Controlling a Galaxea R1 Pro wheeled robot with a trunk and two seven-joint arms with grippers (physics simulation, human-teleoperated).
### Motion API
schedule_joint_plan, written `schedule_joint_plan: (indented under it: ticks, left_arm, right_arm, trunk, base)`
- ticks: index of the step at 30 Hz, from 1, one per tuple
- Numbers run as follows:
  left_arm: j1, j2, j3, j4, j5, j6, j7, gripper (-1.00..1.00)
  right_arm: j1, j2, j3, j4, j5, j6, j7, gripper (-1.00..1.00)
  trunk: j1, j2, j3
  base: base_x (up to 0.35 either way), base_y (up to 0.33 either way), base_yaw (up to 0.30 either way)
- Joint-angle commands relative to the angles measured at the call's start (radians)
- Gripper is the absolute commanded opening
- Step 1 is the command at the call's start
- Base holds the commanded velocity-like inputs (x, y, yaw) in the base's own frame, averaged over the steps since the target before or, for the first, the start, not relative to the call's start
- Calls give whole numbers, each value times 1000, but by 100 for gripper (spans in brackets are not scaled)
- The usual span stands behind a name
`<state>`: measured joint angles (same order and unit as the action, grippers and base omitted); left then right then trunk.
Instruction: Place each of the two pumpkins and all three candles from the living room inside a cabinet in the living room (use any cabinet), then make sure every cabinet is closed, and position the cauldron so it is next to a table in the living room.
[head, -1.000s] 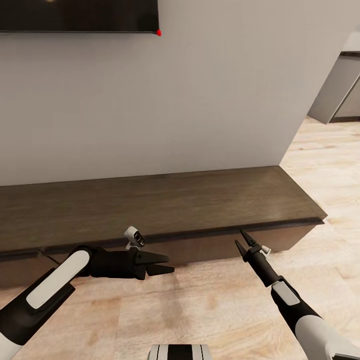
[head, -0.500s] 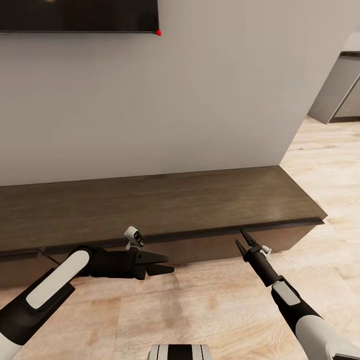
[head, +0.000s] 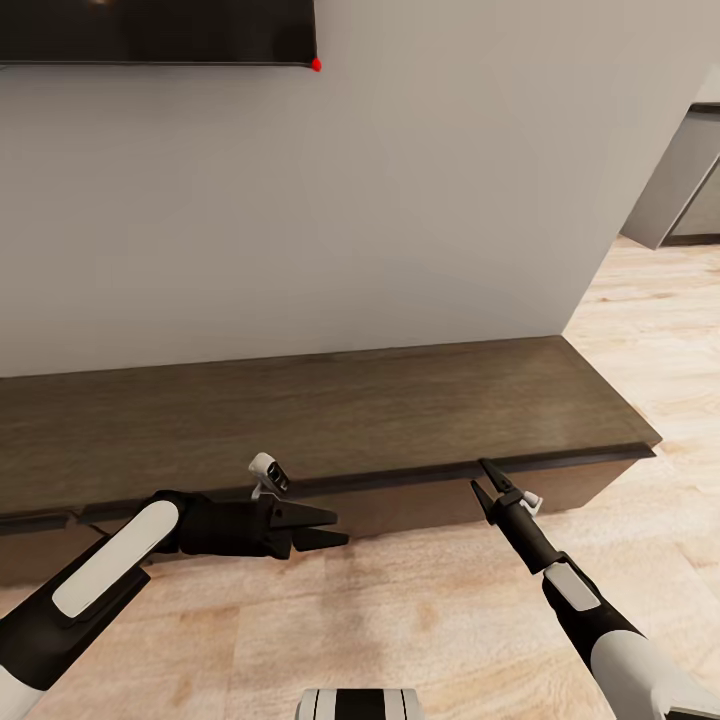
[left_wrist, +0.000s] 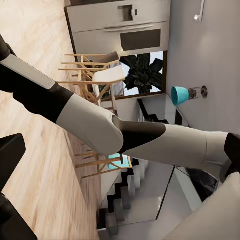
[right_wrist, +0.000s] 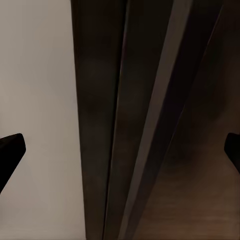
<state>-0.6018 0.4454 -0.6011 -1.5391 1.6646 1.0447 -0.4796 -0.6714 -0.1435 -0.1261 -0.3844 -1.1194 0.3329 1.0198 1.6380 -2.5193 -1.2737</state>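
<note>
One long, low, dark-brown cabinet (head: 330, 420) runs side to side along the wall, directly ahead of two arms. The right claw (head: 484, 478), jaws apart and empty, nearly touches its front top edge, probably nearer than the left claw (head: 330, 530), which points sideways, seemingly slightly parted, empty, just before the drawer fronts.

Grey wall (head: 400, 180), pale wood floor (head: 400, 620)

Both arms reach forward, left tool (head: 335, 529) and right tool (head: 482, 478) parted.
</note>
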Motion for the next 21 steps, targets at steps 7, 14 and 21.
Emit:
schedule_joint_plan:
  ticks: [7, 14, 21]
  left_arm:
    - [-1, 1, -2, 0, -5, 0, -8, 100]
    - [-1, 0, -2, 0, -5, 0, -7, 100]
    - [-1, 1, -2, 0, -5, 0, -7, 100]
  right_arm:
    - [0, -1, 0, 1, -7, 9, 2, 100]
    - [0, -1, -1, 2, -7, 9, 2, 100]
    - [0, 0, -1, 2, -7, 9, 1, 100]
  trunk:
    - [0, 0, -1]
    - [2, -1, -16]
    - [2, -1, -16]
  base:
    - [3, 0, 0]
    - [0, 0, 0]
    - [0, 0, 0]
